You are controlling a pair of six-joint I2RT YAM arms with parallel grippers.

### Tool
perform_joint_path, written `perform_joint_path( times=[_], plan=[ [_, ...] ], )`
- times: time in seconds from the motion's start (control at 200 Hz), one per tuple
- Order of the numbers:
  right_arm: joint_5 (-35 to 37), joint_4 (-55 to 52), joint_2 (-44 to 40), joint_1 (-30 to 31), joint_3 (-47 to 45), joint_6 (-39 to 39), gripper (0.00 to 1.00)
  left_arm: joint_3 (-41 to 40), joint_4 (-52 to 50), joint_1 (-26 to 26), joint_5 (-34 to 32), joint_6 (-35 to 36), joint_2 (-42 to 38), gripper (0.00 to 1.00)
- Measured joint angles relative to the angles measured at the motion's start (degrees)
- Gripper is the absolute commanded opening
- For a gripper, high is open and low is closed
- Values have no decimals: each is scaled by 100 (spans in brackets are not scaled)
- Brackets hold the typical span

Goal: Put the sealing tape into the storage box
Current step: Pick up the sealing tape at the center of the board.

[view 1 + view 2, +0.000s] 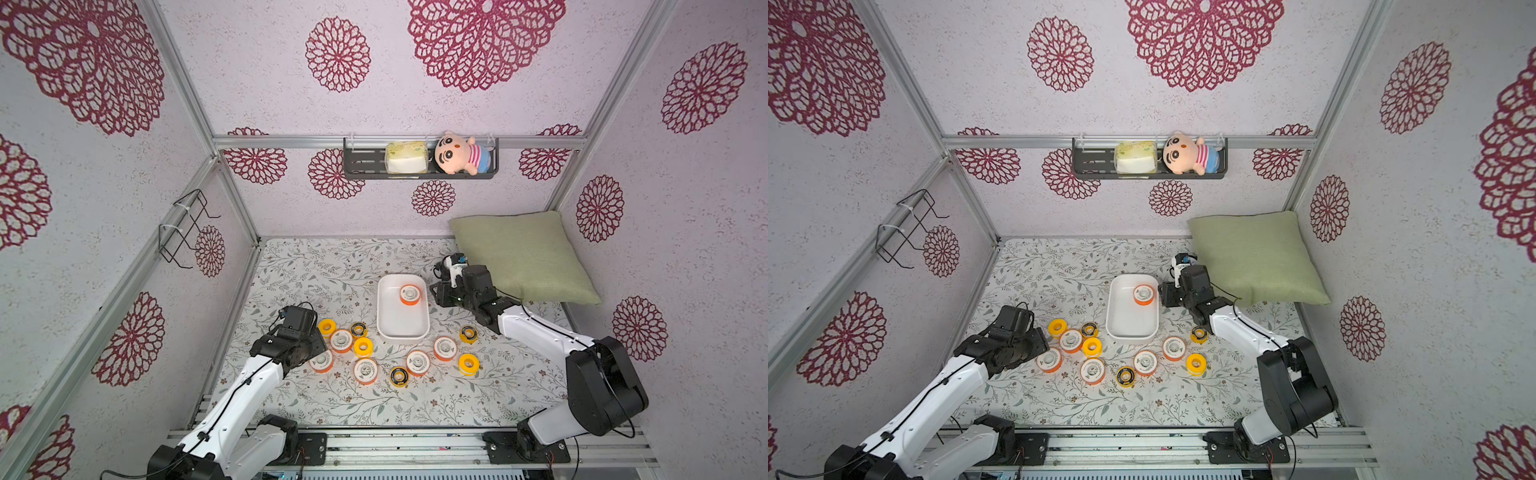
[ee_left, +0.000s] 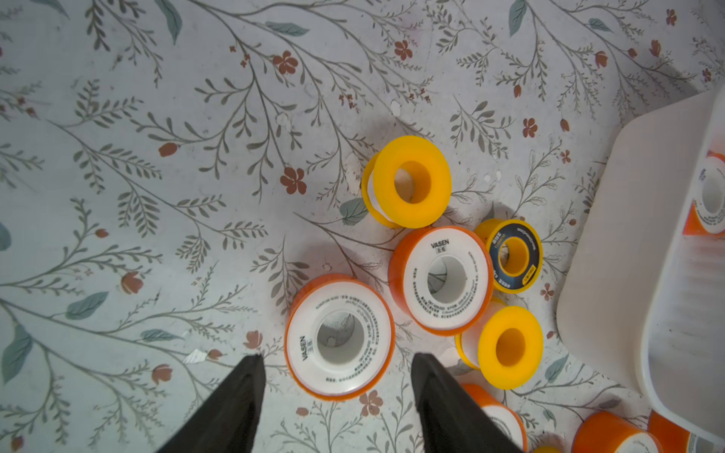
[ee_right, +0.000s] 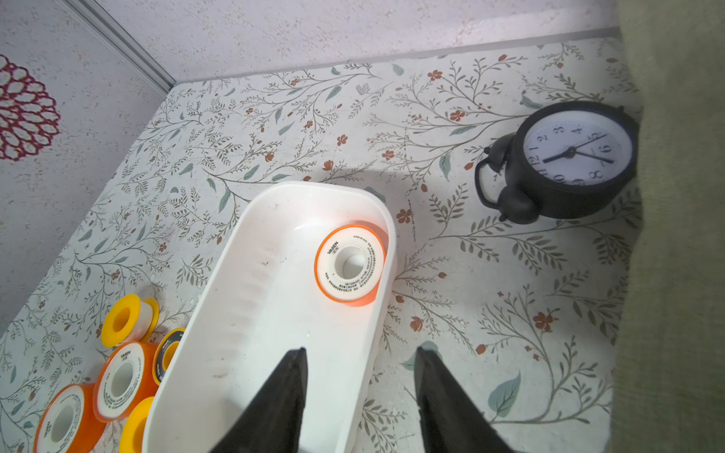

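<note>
The white storage box (image 1: 384, 328) (image 1: 1113, 320) stands mid-table. One white-faced, orange-rimmed sealing tape spool (image 1: 409, 295) (image 3: 349, 263) lies in its far right corner. Several more spools lie loose in front of the box, among them a yellow one (image 1: 363, 347) and a black-ringed one (image 1: 399, 376). My left gripper (image 2: 338, 357) is open, its fingertips on either side of a white-faced spool (image 2: 340, 310), which it does not touch. My right gripper (image 3: 359, 349) is open and empty. It straddles the box's right wall (image 3: 386, 313), one finger over the inside and one over the table.
A black alarm clock (image 3: 569, 161) lies behind the box beside a green pillow (image 1: 523, 257) in the back right corner. A dark wall shelf (image 1: 361, 172) holds a plush doll and a tissue pack. A wire rack (image 1: 187, 228) hangs on the left wall.
</note>
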Motion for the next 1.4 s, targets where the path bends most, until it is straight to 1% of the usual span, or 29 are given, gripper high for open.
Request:
perform_joint_path(
  times=[0.215,0.295,0.335,0.395,0.61,0.64,0.926,1.046,1.211,1.306,1.401],
  plan=[
    [2,37,-13,-9,-122,4,51,-479,83,-59,188,-337,-15,62],
    [2,42,-13,-9,-142,4,51,-577,151,-61,258,-391,39,57],
    [2,52,-13,-9,-142,4,51,-608,208,-61,282,-415,96,56],
    [0,70,-13,-9,-142,4,51,-627,286,-61,297,-424,192,54],
    [-2,74,-13,-15,-142,2,51,-638,549,-61,225,-439,400,52],
    [-2,74,-13,-17,-142,2,51,-638,564,-61,210,-442,433,50],
    [-2,74,-13,-61,-142,0,51,-638,684,-61,118,-407,841,46],
    [-2,74,-13,-66,-142,2,52,-640,824,-61,144,-385,1069,41],
    [-2,74,-13,-74,-142,2,52,-660,1060,-61,229,-378,1388,39],
    [-4,74,-13,-74,-153,2,52,-660,1143,-61,245,-385,1440,30],
    [-7,83,-13,-74,-221,2,52,-649,1266,-61,247,-378,1438,29]
  ],
)
